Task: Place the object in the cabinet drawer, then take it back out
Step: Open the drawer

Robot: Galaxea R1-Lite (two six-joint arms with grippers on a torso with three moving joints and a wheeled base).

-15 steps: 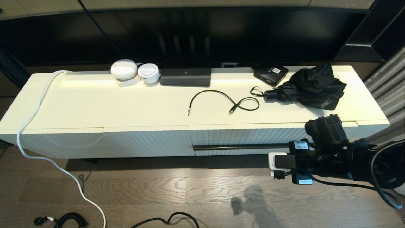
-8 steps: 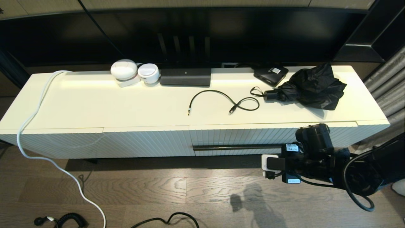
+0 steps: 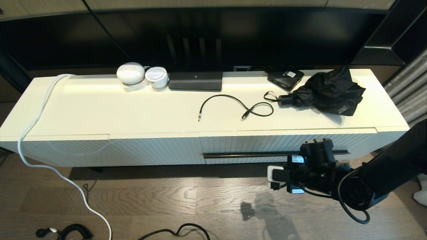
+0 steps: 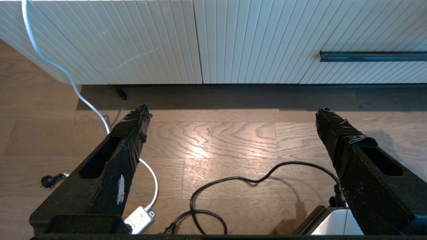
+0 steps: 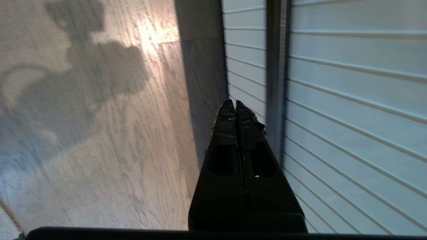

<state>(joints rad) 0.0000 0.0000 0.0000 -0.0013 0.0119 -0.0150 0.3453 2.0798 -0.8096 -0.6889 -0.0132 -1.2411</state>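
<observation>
The cabinet drawer (image 3: 260, 143) is closed, its ribbed white front flush with the cabinet and its inside hidden. Its thin black bar handle (image 3: 247, 155) runs across it. My right arm (image 3: 333, 173) hangs low before the drawer's right half, just below the handle. In the right wrist view my right gripper (image 5: 235, 101) is shut on nothing, its tips close beside the handle (image 5: 275, 66), apart from it. A black cable (image 3: 237, 105) and a folded black umbrella (image 3: 328, 90) lie on the cabinet top (image 3: 100, 106). My left gripper (image 4: 232, 113) stands open over the floor.
Two white round devices (image 3: 141, 75), a black box (image 3: 195, 80) and a small black case (image 3: 285, 78) line the back of the top. A white cord (image 3: 33, 126) drops over the left end to the wooden floor (image 3: 200, 200). Black cables (image 4: 233, 181) lie there.
My right arm has dropped down and to the left, from level with the cabinet's top edge to just below the drawer handle. Nothing on the cabinet has moved.
</observation>
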